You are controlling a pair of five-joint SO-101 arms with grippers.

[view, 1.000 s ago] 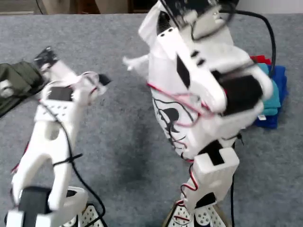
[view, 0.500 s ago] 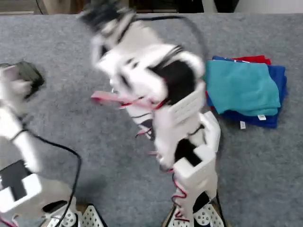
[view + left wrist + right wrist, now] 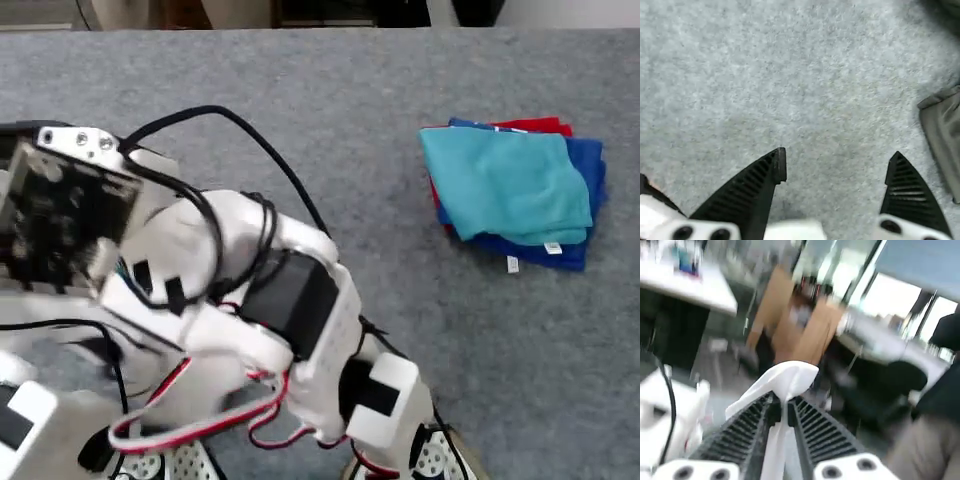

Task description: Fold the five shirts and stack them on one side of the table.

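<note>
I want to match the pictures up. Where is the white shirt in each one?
High view: I cannot tell it from the white arms.
Left wrist view: grey table and an olive shirt lie past the open left pincer.
Right wrist view: the white shirt sticks up, pinched in the right pincer.
Landmark: the grey table, in high and left wrist views.

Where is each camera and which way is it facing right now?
High view: fixed overhead, looking down on grey table, folded shirt stack, an arm.
Left wrist view: faces down at table; open left pincer, olive shirt close by.
Right wrist view: faces out into the room; right pincer shut on white shirt.
Shared: high and left wrist both show the table.
</note>
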